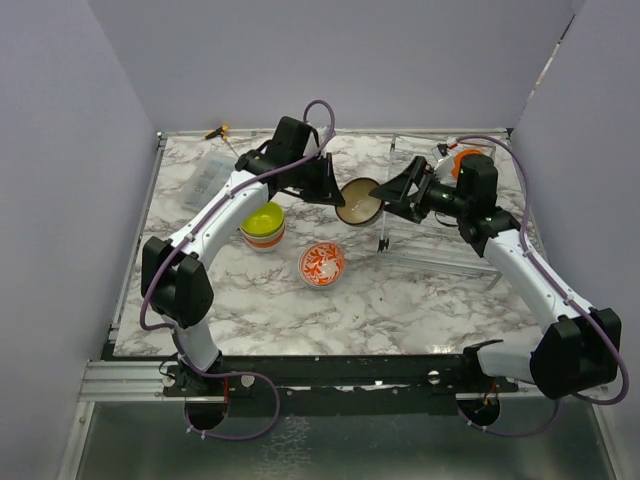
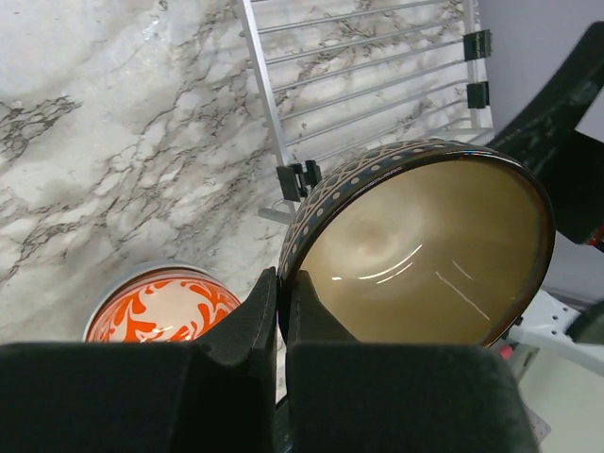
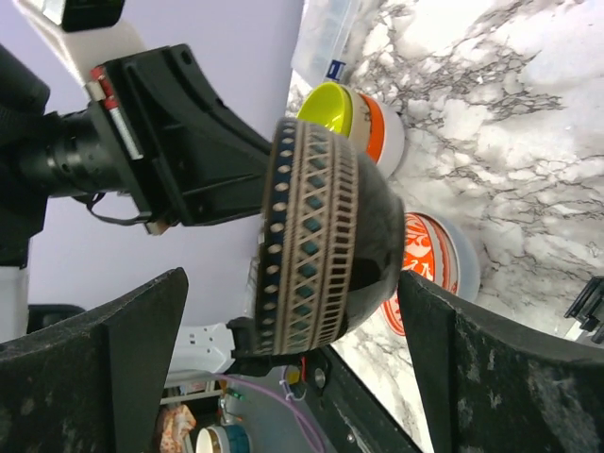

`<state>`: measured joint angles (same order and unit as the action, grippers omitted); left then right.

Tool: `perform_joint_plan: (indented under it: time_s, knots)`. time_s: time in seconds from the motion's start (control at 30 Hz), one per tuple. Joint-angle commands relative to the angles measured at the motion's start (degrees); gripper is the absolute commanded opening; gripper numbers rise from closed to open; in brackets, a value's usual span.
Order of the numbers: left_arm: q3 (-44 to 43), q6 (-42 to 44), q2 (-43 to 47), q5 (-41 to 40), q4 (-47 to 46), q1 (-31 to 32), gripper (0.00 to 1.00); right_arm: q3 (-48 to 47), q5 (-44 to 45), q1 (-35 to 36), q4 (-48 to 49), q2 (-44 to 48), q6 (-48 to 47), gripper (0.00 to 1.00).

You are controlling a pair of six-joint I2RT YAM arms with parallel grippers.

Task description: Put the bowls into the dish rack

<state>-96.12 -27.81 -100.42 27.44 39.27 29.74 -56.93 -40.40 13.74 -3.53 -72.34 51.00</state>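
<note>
My left gripper (image 1: 338,193) is shut on the rim of the dark brown bowl (image 1: 358,201) and holds it tilted on its side above the table, at the left edge of the silver wire dish rack (image 1: 440,248). In the left wrist view the fingers (image 2: 247,321) pinch the rim of the bowl (image 2: 425,255), and the rack (image 2: 368,85) lies beyond. My right gripper (image 1: 390,196) is open, its jaws on either side of the bowl (image 3: 321,250) without touching it. A lime green bowl (image 1: 264,217) tops a stack. The white bowl with orange pattern (image 1: 321,263) sits alone.
A clear plastic box (image 1: 210,178) lies at the back left. An orange bowl (image 1: 466,160) shows behind the right arm at the back right. The green bowl's stack includes an orange bowl (image 3: 379,127). Purple walls enclose the marble table (image 1: 400,310).
</note>
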Motion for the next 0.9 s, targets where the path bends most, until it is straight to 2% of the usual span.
perform_joint_plan:
  time_s: [0.0, 0.4, 0.53, 0.8, 0.87]
  knots:
    - [-2.6, -0.8, 0.9, 9.7, -3.8, -1.5, 0.00, -1.0, 5.0, 1.0, -1.5, -0.6, 0.9, 0.96]
    - [-2.0, -4.5, -0.4, 14.0, -8.8, -3.3, 0.00, 2.0, -1.9, 2.2, 11.0, -4.4, 12.3, 0.94]
    - [-2.0, -4.9, -1.1, 14.2, -9.2, -3.6, 0.00, 1.7, -4.2, 2.2, 15.7, -5.2, 15.2, 0.81]
    - [-1.6, -5.7, -2.1, 13.6, -9.8, -3.8, 0.00, -0.1, -3.7, 2.2, 14.7, -6.7, 13.7, 0.52]
    - [-1.5, -5.8, -2.3, 12.9, -9.8, -3.8, 0.11, -0.4, -2.0, 2.2, 13.8, -6.5, 13.0, 0.48]
